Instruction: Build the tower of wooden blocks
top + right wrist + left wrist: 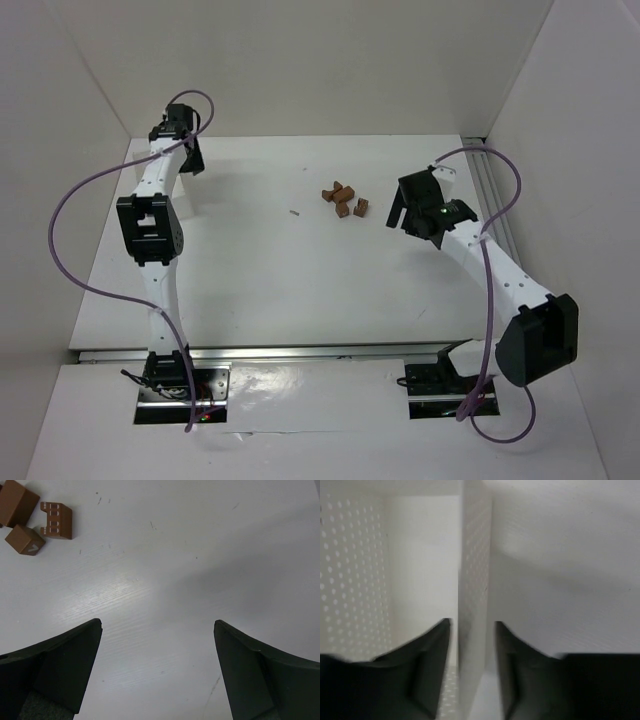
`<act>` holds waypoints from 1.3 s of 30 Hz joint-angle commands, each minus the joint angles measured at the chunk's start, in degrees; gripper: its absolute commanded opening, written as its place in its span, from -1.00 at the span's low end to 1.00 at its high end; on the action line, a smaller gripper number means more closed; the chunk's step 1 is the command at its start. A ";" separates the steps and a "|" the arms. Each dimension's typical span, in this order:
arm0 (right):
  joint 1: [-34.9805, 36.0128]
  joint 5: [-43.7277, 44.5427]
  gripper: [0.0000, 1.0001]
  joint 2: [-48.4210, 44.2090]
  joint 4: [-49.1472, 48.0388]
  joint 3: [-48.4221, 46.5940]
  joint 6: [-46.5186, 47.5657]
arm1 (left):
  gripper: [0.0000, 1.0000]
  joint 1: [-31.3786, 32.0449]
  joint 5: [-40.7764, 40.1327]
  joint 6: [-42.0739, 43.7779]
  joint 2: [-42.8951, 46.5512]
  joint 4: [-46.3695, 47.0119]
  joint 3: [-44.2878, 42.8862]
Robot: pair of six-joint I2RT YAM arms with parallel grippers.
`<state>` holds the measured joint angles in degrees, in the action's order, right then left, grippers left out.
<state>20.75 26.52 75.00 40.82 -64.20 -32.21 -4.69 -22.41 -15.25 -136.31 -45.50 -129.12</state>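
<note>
White counter (300, 290), white walls (300, 60). Small reddish-brown wooden blocks (345, 195) lie in a loose heap — just left of the right jaws, wide open and empty. Left jaws stand half open around the thin holed wall of a white plastic tray (475, 580).

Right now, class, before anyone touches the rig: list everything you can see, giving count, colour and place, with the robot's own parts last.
wood blocks: four or five, reddish-brown, loose cluster towards the back of the table.
tray: one, white, perforated wall, far left of the table.
scrap: one, grey, left of the blocks; too small to identify.
table: one, white.
cables: two, purple, one looping off each arm.
arms: two, white with black joints, bases at the near edge.
left hand: one, black fingers, one on each side of the tray wall.
right hand: one, black fingers, open over bare table right of the blocks.
</note>
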 commanded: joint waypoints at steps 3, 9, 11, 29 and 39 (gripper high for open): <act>0.78 0.20 1.00 2.69 -1.35 -5.13 -1.37 | 1.00 -0.23 3.24 1.53 1.13 0.32 -5.53; 3.23 0.20 1.00 10.50 -4.86 -11.10 0.03 | 1.00 0.90 14.67 0.92 12.89 -0.82 -3.87; 3.76 -0.33 1.00 15.05 -5.74 -13.13 1.00 | 1.00 3.97 17.56 0.22 19.55 -0.82 -1.41; 2.63 -12.71 0.85 44.43 -9.79 -37.56 9.61 | 0.86 23.23 24.08 -17.18 48.67 14.55 56.31; 2.10 -23.35 0.99 48.04 -14.62 -40.30 28.94 | 0.84 24.64 18.55 -16.58 51.32 13.68 60.30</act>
<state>23.38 7.31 123.94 31.75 -103.83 -11.62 20.03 -1.50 -31.40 -86.00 -33.10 -68.25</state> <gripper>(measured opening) 0.994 0.921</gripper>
